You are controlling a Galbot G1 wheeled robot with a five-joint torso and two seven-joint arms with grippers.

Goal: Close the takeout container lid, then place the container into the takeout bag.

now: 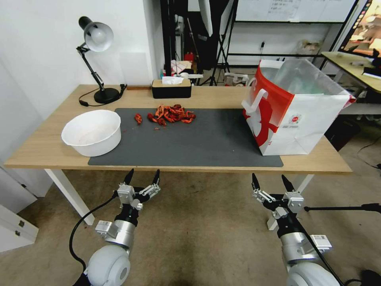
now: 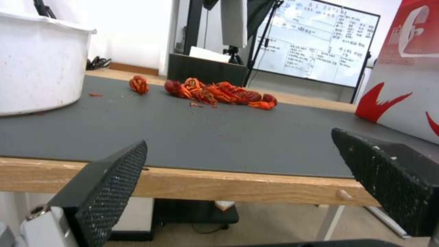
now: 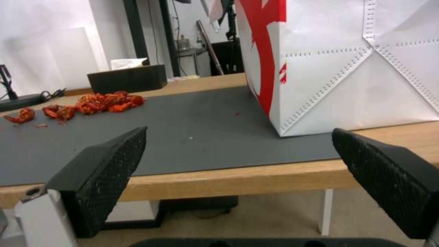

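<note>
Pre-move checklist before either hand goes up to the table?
1. Left hand open, below the table's front edge: ok.
2. Right hand open, below the same edge, nearer the bag: ok.
3. Bag upright, mouth open: ok.
4. Room inside bag: cannot tell, the liner hides it.
5. Crayfish loose on the mat, apart from bag: ok.

The takeout bag (image 1: 295, 115) stands upright and open on the right end of the table, red face with white handle toward the left, white side facing front, clear liner inside
</note>
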